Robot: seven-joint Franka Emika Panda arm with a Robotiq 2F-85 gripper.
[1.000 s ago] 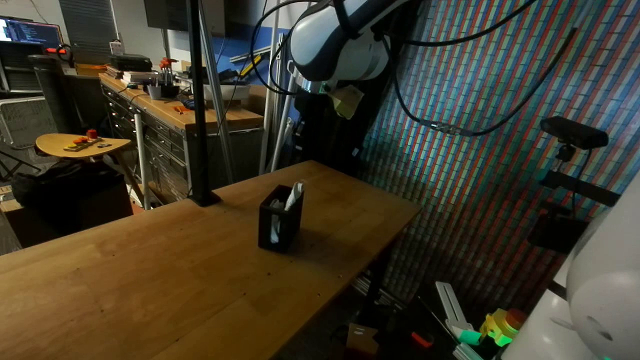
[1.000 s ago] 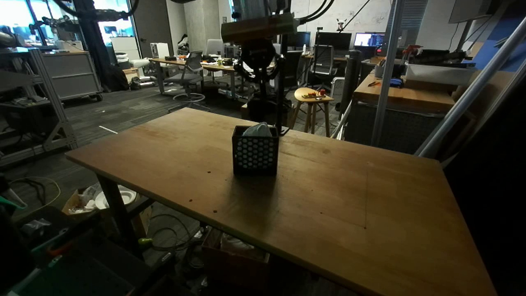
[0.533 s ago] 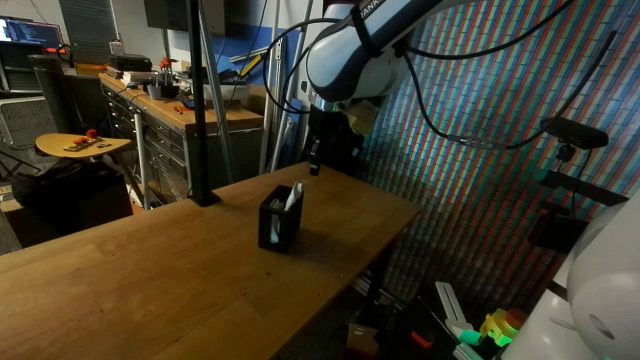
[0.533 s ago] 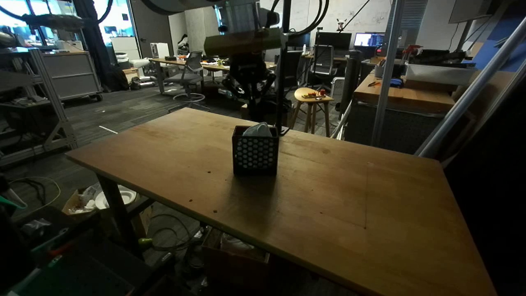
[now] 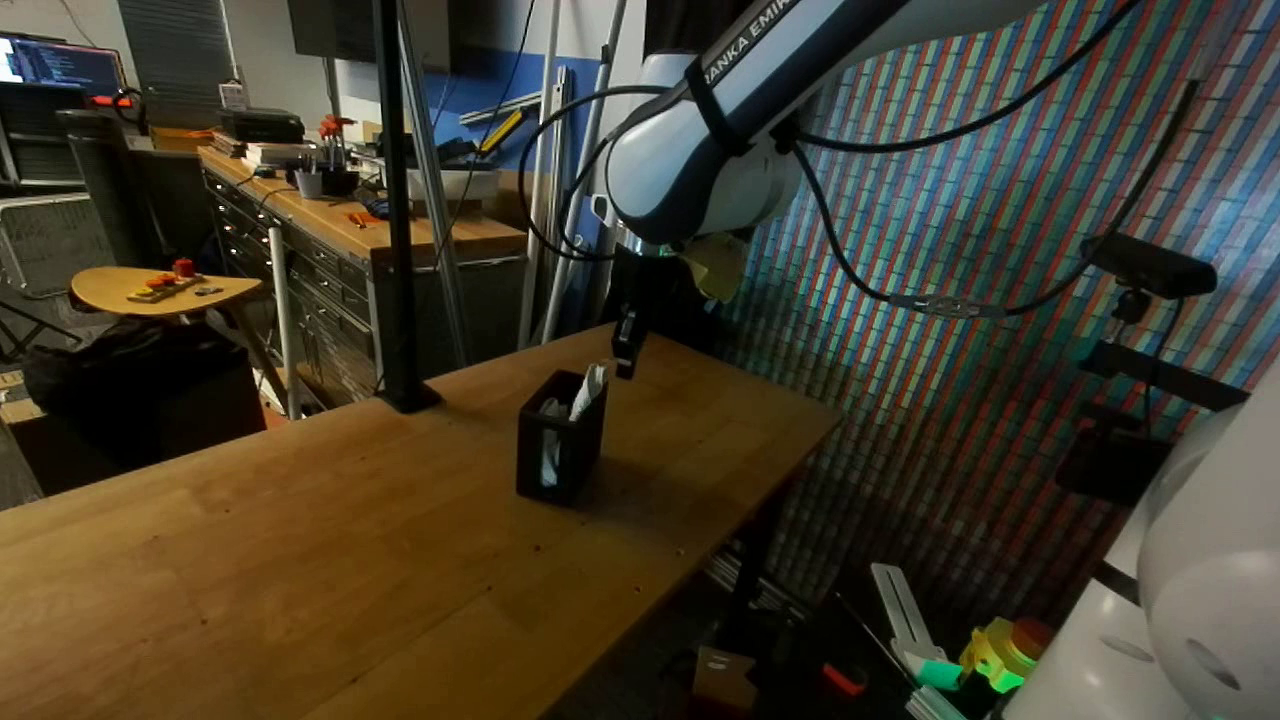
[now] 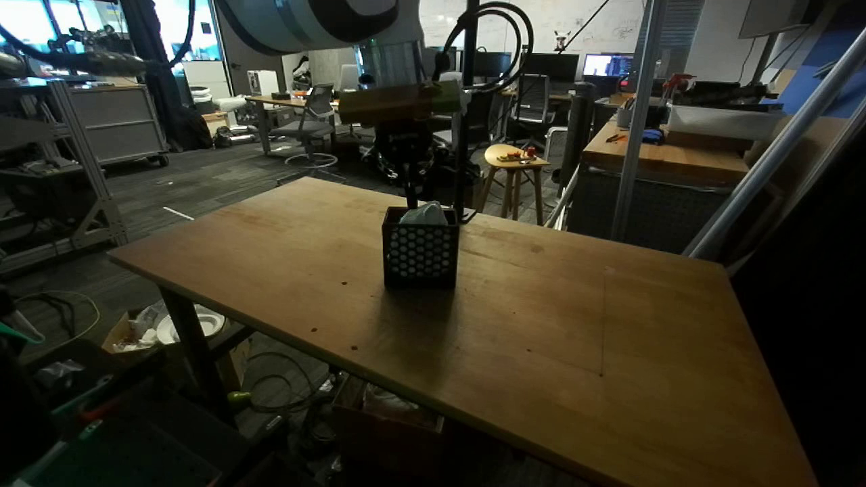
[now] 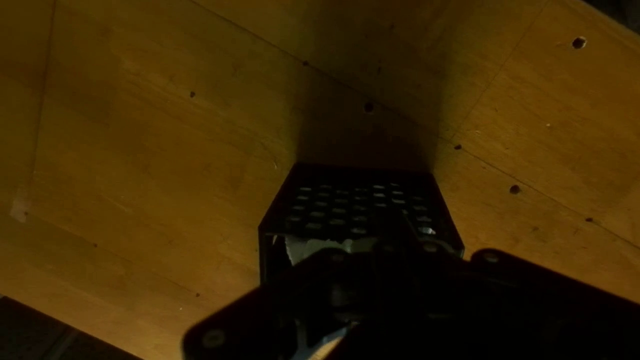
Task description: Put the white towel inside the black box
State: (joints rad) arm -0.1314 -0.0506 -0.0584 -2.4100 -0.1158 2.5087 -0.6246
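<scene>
The black box (image 5: 585,450) stands upright on the table; it also shows in an exterior view (image 6: 421,281) and in the wrist view (image 7: 360,175). The white towel (image 5: 588,394) is inside it, with a part sticking up above the rim; it shows in an exterior view (image 6: 425,214) and partly in the wrist view (image 7: 322,246). My gripper (image 5: 625,366) is above the table close to the box, its tips near rim height, behind the box in an exterior view (image 6: 411,196). The fingers look shut together and empty. In the dark wrist view my gripper (image 7: 394,220) covers part of the box's opening.
The wooden table (image 5: 300,560) carries the box. A black post (image 5: 400,250) rises from the table's edge near the box; it also shows in an exterior view (image 6: 467,135). A cable loop (image 5: 850,260) hangs from the arm. A stool (image 6: 514,159) stands beyond the table.
The arm has come down, bringing my gripper from well above the table to near the height of the box's rim. The box and the towel have not moved.
</scene>
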